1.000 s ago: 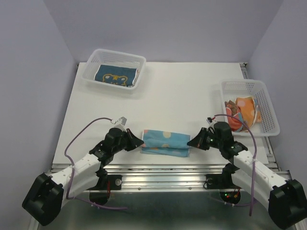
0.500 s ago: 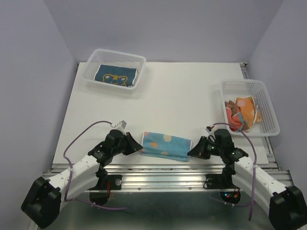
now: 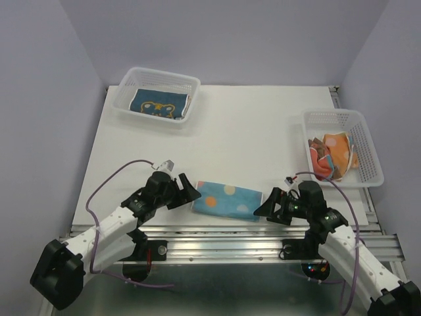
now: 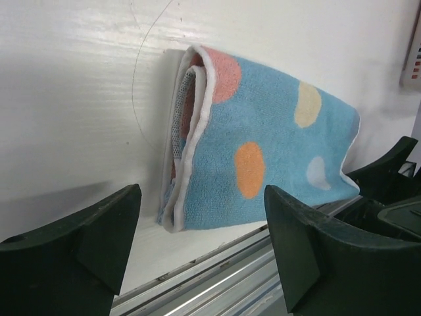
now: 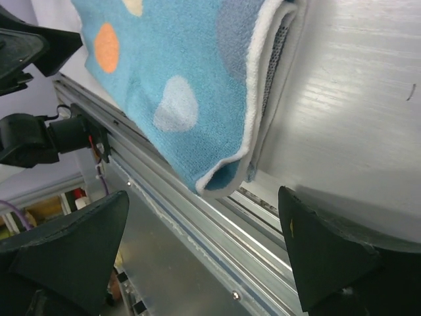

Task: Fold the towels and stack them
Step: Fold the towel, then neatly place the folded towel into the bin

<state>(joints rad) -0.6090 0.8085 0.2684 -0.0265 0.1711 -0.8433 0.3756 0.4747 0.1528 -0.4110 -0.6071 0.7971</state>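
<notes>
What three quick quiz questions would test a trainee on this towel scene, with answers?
1. True or false: the left gripper is shut on the dotted towel.
2. Where is the dotted towel? A) in a basket B) on the table by the right gripper C) over an arm.
3. Fill in: the top towel in the right basket is mostly ___.
Key: false; B; orange.

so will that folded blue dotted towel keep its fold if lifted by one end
Probably not: the blue dotted towel looks thin and soft, its layers gaping loosely at the end. It lies at the table edge, so a push might slide it off.
</notes>
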